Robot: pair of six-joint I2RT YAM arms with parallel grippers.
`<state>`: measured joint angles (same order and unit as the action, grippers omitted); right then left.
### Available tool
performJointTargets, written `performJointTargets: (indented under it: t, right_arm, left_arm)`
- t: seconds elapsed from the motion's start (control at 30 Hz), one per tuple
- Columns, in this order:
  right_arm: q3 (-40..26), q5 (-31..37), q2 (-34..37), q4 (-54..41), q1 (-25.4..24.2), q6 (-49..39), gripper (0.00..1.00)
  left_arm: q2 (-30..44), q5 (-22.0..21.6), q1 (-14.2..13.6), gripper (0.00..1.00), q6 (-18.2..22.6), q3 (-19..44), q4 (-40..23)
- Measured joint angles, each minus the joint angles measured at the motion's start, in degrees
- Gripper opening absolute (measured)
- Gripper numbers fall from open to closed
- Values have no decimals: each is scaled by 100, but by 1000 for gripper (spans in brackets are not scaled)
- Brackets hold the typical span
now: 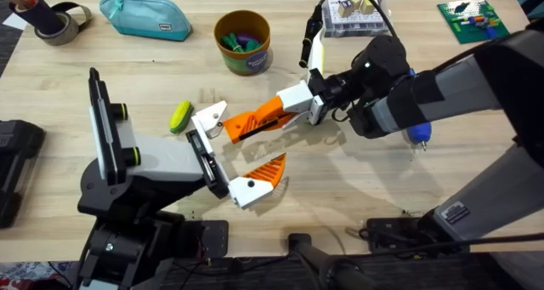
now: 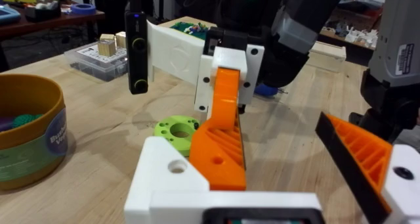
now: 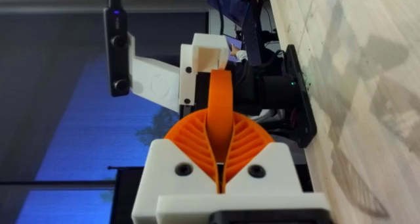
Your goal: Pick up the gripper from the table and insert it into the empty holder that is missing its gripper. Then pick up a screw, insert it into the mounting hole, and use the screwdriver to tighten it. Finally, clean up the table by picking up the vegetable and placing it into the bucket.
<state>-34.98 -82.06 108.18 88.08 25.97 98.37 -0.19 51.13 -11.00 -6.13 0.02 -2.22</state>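
Note:
My right gripper (image 1: 265, 115) is shut on the short orange gripper (image 1: 231, 127), held level above the table. Its wide base end meets the empty white holder (image 1: 208, 116) on my left arm. In the right wrist view the gripper (image 3: 220, 99) sits pinched between the ribbed fingers (image 3: 190, 142), its base end at the holder's (image 3: 210, 58) open pocket. My left gripper (image 1: 235, 152) stands open, with only its ribbed orange finger (image 1: 268, 169) fitted. The yellow-green vegetable (image 1: 180, 116) lies just left of the holder. The ochre bucket (image 1: 242, 42) is at the back. The blue screwdriver (image 1: 416, 135) lies under my right arm.
A teal pouch (image 1: 144, 14) and a tape roll (image 1: 59, 22) lie at the back left. A clear parts box (image 1: 353, 18) and a green board (image 1: 472, 19) are at the back right. A green disc (image 2: 176, 129) lies on the table below the held gripper.

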Motion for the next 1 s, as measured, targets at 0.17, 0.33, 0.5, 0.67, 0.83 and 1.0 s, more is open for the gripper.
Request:
performJointTargets:
  t: [0.17,0.33,0.5,0.67,0.83,1.0]
  right_arm:
    - [4,-8,0,-71,1,20,20]
    - [4,-27,0,-20,1,20,20]
    - [4,-40,0,-6,1,6,20]
    - [4,-52,-3,-6,1,-58,20]
    - [4,-55,-94,-6,1,-129,20]
    - [4,-57,-217,-1,1,-158,20]
  left_arm:
    - [18,-13,0,990,-15,23,-82]
    - [19,-12,0,990,-15,23,-83]
    - [19,-13,0,990,-15,23,-83]
    - [18,-13,0,990,-15,23,-98]
    - [18,-13,0,990,-15,23,-103]
    - [18,-13,0,990,-15,24,-103]
